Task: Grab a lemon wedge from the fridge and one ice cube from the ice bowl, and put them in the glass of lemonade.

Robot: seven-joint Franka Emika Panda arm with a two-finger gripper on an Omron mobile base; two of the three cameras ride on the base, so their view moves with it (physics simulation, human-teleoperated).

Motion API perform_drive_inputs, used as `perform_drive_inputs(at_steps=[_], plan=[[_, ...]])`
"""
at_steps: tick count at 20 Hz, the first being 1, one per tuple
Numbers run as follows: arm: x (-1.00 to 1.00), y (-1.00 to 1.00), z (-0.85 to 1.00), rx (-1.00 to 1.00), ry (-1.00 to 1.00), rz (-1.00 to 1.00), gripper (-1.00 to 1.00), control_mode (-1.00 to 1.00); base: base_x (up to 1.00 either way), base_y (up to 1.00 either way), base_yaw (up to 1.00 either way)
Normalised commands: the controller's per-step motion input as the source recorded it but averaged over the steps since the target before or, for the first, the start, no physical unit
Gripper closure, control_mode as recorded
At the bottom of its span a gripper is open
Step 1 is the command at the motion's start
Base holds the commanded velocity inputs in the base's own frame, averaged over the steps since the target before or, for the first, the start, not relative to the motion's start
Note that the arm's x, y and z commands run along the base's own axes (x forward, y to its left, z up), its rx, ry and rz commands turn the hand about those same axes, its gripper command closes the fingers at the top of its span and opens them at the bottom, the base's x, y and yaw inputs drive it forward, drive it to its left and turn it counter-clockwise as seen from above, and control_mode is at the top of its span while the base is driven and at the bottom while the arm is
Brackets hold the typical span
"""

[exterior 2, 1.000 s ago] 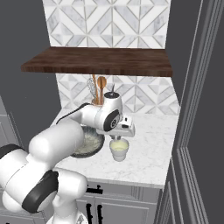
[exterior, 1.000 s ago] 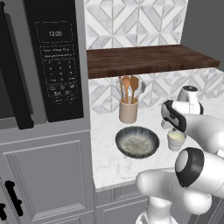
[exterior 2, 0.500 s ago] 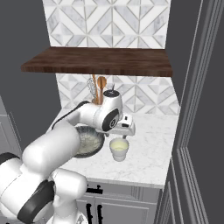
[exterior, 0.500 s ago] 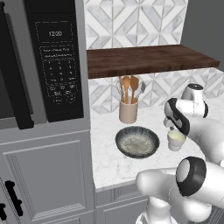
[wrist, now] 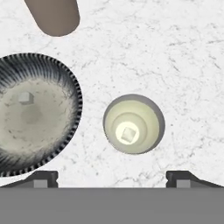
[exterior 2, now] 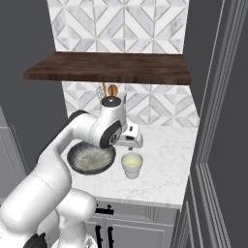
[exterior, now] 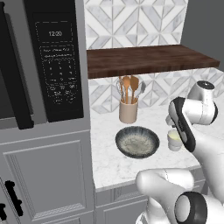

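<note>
Hand view: my claw [wrist: 112,177] hangs with its dark fingertips [wrist: 43,177] spread wide apart, gripping nothing.
Directly beneath it I see the small pale lemonade tumbler [wrist: 133,124] holding one small cube [wrist: 127,133]; the wide dark-rimmed speckled ice bowl [wrist: 33,111] sits just beside.

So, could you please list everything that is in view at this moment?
ice bowl: one, dark rim, pale speckled inside, on the counter left of the glass.
ice cube: one, pale, inside the bowl.
glass of lemonade: one, whitish, yellow-green inside with a small cube in it, on the counter.
spoon holder: one, beige, wooden spoons, by the backsplash.
shelf: one, dark wood, above the counter.
microwave: one, black, at left.
counter: white marble.
gripper: one, dark fingers open above the glass.
</note>
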Motion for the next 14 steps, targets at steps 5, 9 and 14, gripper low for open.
perform_drive_inputs(at_steps=[5,9,14], plan=[[-0.24,0.14,0.06,0.03,-0.12,0.00,-1.00,-1.00,0.00,0.00,0.00],[-0.41,0.09,0.05,0.04,-0.16,0.00,-1.00,-1.00,0.00,0.00,0.00],[-0.71,0.38,0.27,0.03,-0.06,0.03,-1.00,-1.00,0.00,0.00,0.00]])
